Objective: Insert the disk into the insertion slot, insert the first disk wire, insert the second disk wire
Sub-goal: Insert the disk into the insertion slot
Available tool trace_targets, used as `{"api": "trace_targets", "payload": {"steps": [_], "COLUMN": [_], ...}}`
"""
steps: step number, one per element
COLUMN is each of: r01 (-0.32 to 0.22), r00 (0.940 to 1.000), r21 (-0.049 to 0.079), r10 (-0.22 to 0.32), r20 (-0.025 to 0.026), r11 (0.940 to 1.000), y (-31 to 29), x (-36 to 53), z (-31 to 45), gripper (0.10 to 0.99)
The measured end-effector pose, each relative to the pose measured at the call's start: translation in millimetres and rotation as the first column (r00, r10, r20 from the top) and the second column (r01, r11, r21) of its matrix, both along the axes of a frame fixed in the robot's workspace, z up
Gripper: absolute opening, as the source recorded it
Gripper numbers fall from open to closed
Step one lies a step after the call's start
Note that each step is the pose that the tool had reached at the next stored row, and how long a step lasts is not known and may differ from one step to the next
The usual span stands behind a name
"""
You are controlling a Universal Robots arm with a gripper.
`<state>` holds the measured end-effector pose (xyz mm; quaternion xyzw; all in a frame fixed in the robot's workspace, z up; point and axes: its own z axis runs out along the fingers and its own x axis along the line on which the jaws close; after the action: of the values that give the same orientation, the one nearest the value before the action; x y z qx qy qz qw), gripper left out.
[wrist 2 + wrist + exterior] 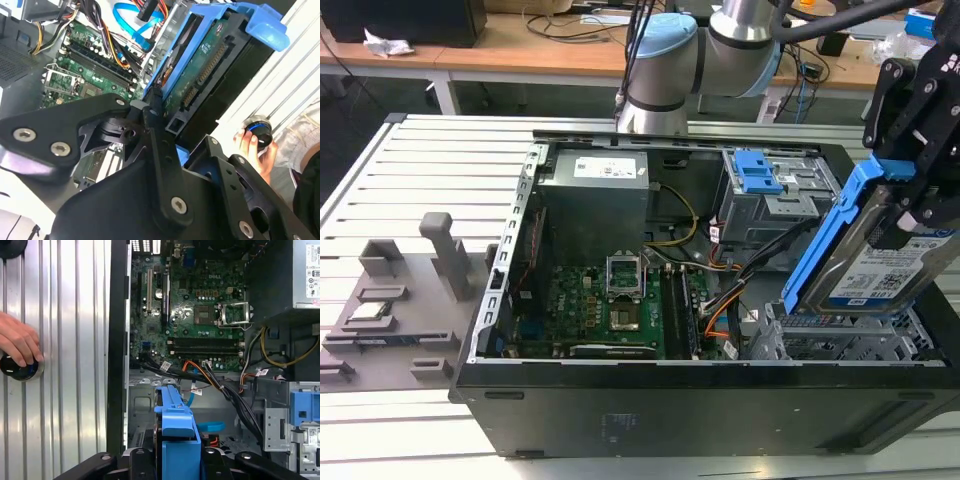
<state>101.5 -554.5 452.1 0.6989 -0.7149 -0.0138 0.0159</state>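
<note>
My gripper (908,212) is shut on the disk (885,275), a silver-grey drive in a bright blue carrier. It holds the disk tilted in the air at the exterior view's right. Directly under the disk lies the insertion slot (830,346), a low perforated silver cage, and the two do not touch. In the first wrist view the carrier's blue edge (175,415) points down toward the slot's metal (143,399). The first disk wire (720,298), red, orange and black, runs loose beside the slot. The second disk wire (210,426), flat and light blue, curls behind the carrier.
A taller grey cage with a blue latch (760,175) stands behind the slot. The motherboard (610,305) and power supply (595,195) take up the rest of the case. A person's hand (17,342) rests on a black knob (17,369) on the ribbed table outside the case wall.
</note>
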Motion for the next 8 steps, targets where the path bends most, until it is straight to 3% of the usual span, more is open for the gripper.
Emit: {"api": "trace_targets", "payload": {"steps": [8], "r01": [0.0], "r00": [1.0], "r21": [0.0], "r10": [0.0], "r20": [-0.0015], "r11": [1.0], "y": [2.2], "x": [1.0], "z": [-9.3], "gripper": [0.369]}}
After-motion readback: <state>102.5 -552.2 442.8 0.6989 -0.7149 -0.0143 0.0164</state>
